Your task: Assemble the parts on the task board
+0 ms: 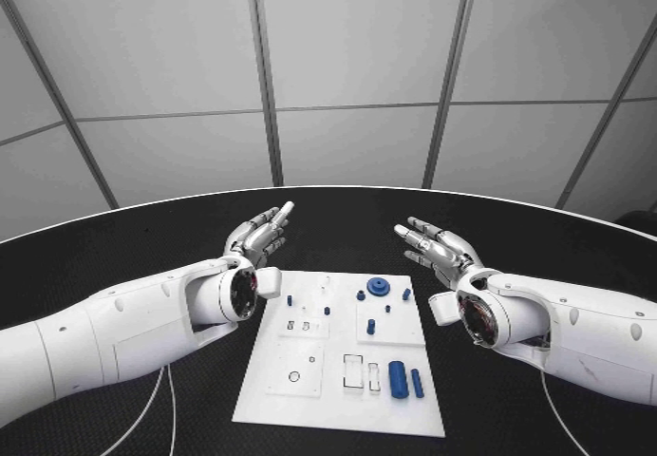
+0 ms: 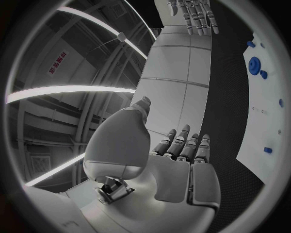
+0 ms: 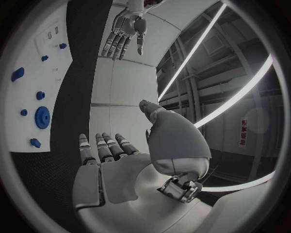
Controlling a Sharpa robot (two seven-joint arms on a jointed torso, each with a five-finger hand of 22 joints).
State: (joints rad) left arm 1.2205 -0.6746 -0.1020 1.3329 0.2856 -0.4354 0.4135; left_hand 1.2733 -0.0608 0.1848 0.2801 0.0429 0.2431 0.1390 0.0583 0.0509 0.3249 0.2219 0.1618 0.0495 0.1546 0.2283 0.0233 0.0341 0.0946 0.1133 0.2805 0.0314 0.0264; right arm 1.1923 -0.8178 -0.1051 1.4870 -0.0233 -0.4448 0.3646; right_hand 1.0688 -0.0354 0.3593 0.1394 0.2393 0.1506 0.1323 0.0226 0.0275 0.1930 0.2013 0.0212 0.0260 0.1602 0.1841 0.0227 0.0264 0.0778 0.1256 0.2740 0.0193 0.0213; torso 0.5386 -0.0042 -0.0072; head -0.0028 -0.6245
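The white task board lies flat in the middle of the black table. On it sit a round blue gear, small blue pegs and two longer blue cylinders near the front right. My left hand hovers above the table beyond the board's far left corner, fingers straight and apart, holding nothing. My right hand hovers beyond the far right corner, also spread and empty. The left wrist view shows my left hand, the board and the gear; the right wrist view shows my right hand and the gear.
The black table curves round behind the hands, with grey wall panels beyond. Thin cables run over the table on either side of the board. The right hand appears in the left wrist view, the left hand in the right wrist view.
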